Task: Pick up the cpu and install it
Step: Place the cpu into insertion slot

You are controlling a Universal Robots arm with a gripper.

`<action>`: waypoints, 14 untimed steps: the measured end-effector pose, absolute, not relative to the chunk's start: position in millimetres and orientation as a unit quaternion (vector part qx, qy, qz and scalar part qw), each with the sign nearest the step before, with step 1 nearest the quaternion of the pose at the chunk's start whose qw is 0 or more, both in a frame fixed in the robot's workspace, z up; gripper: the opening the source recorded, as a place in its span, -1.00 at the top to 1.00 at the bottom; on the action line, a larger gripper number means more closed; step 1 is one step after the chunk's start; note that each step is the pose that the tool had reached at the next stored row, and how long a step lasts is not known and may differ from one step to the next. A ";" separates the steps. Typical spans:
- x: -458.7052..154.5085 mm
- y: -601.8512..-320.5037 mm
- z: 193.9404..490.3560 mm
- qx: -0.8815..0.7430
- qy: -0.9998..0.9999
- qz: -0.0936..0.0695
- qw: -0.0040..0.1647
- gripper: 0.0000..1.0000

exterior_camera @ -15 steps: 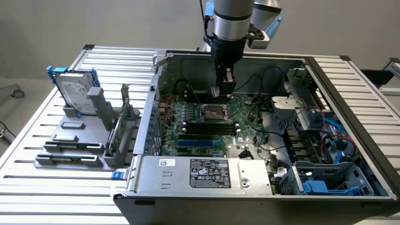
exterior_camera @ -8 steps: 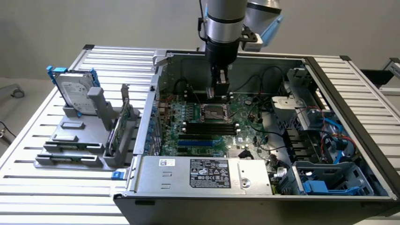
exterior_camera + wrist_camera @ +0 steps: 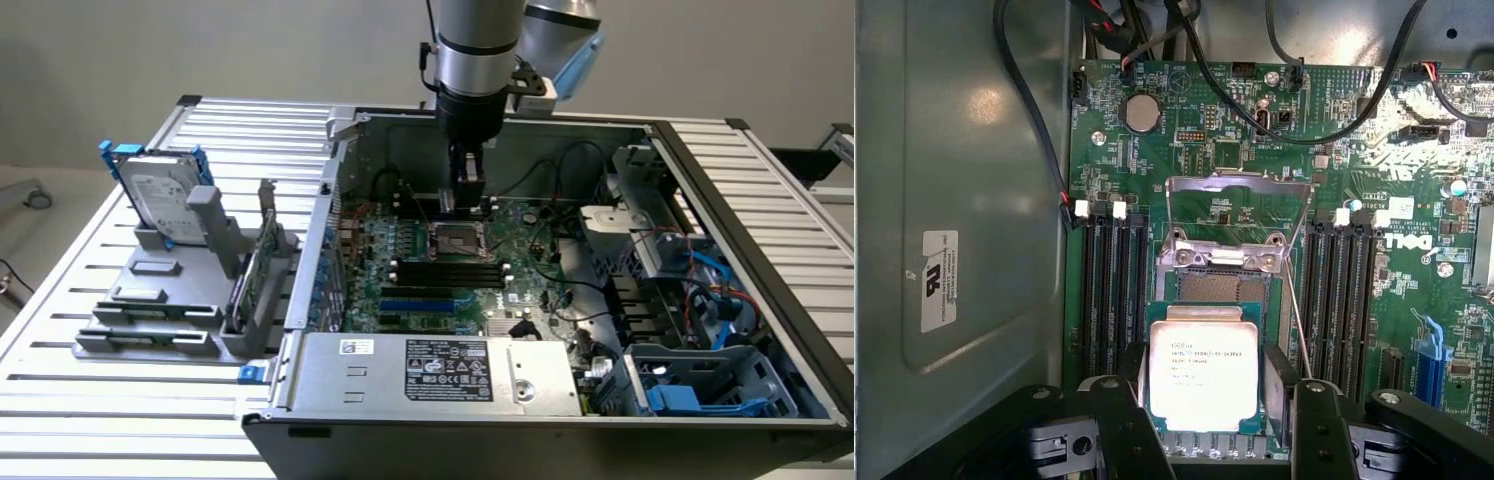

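The cpu (image 3: 1203,372), a flat square chip with a bright silvery top and printed text, sits between my gripper's (image 3: 1206,410) two black fingers (image 3: 1122,425), whose pads press on its two opposite edges. It hangs just above the dark metal-framed socket (image 3: 1226,285) on the green motherboard (image 3: 1194,150); the socket's load plate (image 3: 1239,215) is swung up and open. In the exterior view my gripper (image 3: 465,205) reaches straight down into the open computer case, directly over the socket (image 3: 459,239).
Black memory slots (image 3: 1116,290) flank the socket on both sides. Black cables (image 3: 1254,95) cross the board beyond it. The grey case wall (image 3: 954,200) stands close by. Outside the case, an upright hard drive with blue rails (image 3: 163,200) stands in a grey fixture (image 3: 160,310).
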State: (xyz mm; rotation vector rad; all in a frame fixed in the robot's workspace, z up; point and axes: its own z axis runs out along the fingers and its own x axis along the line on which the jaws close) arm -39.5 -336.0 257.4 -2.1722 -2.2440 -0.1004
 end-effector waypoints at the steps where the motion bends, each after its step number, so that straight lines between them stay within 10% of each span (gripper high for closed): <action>1: -39.6 -336.0 257.4 -0.695 -0.718 -0.032 0.008 -0.09; 14: -39.8 -336.0 254.6 -0.709 -0.705 -0.033 0.007 -0.09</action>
